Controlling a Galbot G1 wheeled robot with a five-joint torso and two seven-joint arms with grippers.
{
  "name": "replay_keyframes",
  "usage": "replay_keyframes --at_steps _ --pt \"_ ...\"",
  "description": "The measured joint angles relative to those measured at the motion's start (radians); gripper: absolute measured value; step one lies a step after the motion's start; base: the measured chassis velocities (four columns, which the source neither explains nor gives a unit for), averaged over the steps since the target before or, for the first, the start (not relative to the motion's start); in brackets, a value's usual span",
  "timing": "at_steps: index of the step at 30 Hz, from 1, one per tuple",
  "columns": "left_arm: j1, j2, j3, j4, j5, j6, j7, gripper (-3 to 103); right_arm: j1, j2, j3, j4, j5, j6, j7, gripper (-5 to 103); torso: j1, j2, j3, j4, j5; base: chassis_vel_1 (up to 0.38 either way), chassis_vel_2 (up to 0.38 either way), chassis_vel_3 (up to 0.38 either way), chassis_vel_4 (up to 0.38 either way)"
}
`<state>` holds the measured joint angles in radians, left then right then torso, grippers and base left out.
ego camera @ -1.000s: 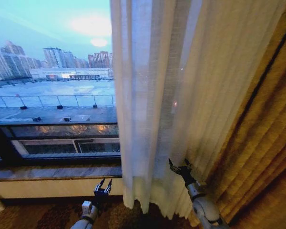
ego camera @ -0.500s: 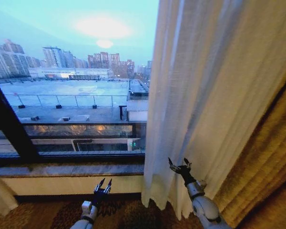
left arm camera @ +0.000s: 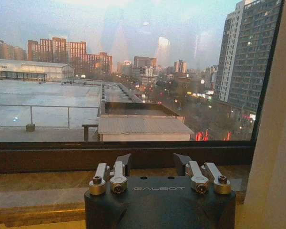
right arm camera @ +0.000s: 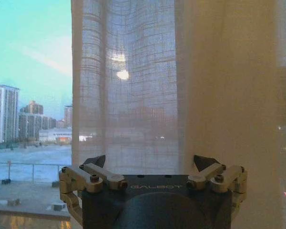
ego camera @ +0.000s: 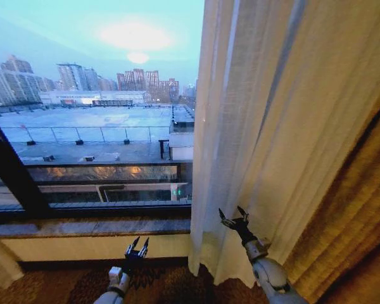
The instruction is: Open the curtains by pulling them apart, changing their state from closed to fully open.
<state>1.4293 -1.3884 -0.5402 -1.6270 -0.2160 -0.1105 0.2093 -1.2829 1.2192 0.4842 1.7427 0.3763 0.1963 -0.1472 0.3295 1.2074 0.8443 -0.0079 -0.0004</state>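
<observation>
The sheer cream curtain (ego camera: pixel 253 145) hangs gathered on the right half of the window (ego camera: pixel 95 126), its hem just above the patterned carpet (ego camera: pixel 158 285), with a golden drape (ego camera: pixel 361 240) beside it at far right. The right gripper (ego camera: pixel 234 218), fingers spread open, is held against the curtain's lower folds, gripping nothing. The left gripper (ego camera: pixel 137 246) hovers low before the stone windowsill (ego camera: pixel 82 225), fingers also open and empty, facing a dusk city skyline.
</observation>
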Motion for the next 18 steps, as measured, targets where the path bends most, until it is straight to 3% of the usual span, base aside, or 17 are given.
replay_keyframes --at_steps 5,18 --pt "0.0 0.0 0.0 0.0 0.0 0.0 0.0 50 0.0 0.001 0.011 -0.006 -0.011 0.011 -0.038 100 0.0 0.0 0.0 -0.0002 0.0004 -0.003 0.007 0.002 -0.011" --pt "0.0 0.0 0.0 0.0 0.0 0.0 0.0 50 0.002 0.009 -0.006 0.0 -0.017 0.008 -0.043 100 0.0 0.0 0.0 -0.0002 0.0006 0.02 0.018 -0.017 -0.019"
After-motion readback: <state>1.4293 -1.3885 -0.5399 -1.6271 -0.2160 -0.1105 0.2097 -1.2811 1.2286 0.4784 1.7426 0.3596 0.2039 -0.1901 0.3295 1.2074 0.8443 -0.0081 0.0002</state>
